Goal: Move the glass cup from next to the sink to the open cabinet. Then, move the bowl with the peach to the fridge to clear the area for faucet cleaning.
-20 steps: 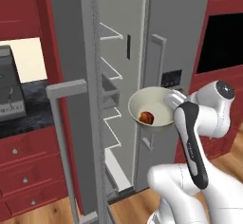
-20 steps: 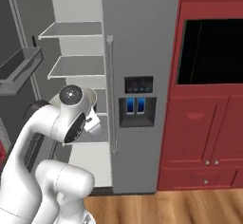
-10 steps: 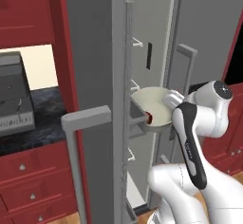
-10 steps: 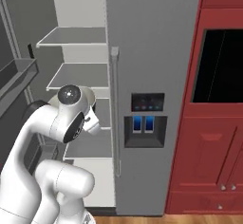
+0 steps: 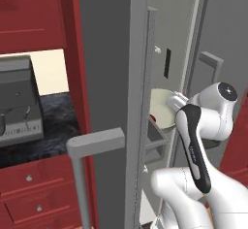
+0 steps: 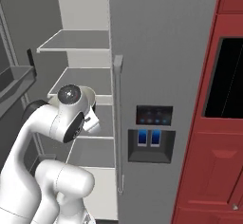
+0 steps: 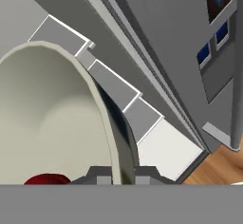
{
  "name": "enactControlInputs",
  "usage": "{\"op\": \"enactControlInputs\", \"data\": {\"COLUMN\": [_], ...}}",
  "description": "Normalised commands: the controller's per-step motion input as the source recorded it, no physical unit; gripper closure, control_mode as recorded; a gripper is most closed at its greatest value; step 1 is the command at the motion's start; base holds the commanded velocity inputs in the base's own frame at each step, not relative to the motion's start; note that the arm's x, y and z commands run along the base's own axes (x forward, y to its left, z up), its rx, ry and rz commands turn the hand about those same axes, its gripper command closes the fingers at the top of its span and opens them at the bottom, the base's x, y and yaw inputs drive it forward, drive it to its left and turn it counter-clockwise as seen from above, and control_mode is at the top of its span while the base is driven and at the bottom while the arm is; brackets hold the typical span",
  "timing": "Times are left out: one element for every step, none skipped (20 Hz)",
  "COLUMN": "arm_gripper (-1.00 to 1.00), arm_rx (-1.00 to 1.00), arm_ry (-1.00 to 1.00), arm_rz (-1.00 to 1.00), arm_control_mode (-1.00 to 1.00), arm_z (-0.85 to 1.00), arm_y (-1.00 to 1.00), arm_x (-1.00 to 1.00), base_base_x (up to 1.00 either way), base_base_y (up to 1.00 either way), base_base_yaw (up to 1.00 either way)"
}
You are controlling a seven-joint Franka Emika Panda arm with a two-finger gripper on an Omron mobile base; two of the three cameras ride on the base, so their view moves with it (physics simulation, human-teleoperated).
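- The fridge (image 6: 161, 76) stands among dark red cupboards (image 6: 213, 123); its left compartment is open, showing grey shelves (image 6: 78, 40), with a wood floor (image 7: 216, 168) below.
- To the left, a dark speckled tabletop (image 5: 58, 126) carries a grey appliance (image 5: 19, 102).
- The open fridge door (image 5: 114, 102), with its bar handle (image 5: 92, 148), stands in the foreground of the left base view and covers part of the compartment.
- The gripper (image 7: 116, 175) is clamped on the rim of the bowl (image 5: 162, 107), which is held at the compartment's opening.
- The peach (image 7: 47, 179) lies inside, cut off by the picture's lower edge.
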Motion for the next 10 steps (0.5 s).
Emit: {"op": "enactControlInputs", "data": {"arm_gripper": [1.0, 1.0, 1.0, 1.0, 1.0, 1.0, 1.0, 1.0, 1.0, 1.0], "arm_rx": [0.0, 0.0, 0.0, 0.0, 0.0, 0.0, 0.0, 0.0, 0.06, 0.13], "arm_ry": [0.0, 0.0, 0.0, 0.0, 0.0, 0.0, 0.0, 0.0, 0.0, 0.0], "arm_rz": [0.0, 0.0, 0.0, 0.0, 0.0, 0.0, 0.0, 0.04, 0.01, 0.0], "arm_control_mode": [1.0, 1.0, 1.0, 1.0, 1.0, 1.0, 1.0, -1.0, -1.0, -1.0], "arm_z": [0.0, 0.0, 0.0, 0.0, 0.0, 0.0, 0.0, 0.0, 0.04, 0.18], "arm_y": [0.0, 0.0, 0.0, 0.0, 0.0, 0.0, 0.0, -0.03, -0.06, 0.0], "arm_x": [0.0, 0.0, 0.0, 0.0, 0.0, 0.0, 0.0, 0.0, 0.01, 0.21], "base_base_x": [0.62, 0.58, 0.53, 0.46, 0.36, 0.23, 0.11, 0.0, 0.0, 0.0], "base_base_y": [0.0, 0.0, 0.0, -0.01, 0.0, 0.0, 0.0, 0.0, 0.0, 0.0], "base_base_yaw": [0.07, 0.07, 0.07, 0.06, 0.06, 0.06, 0.06, 0.0, 0.0, 0.0]}}
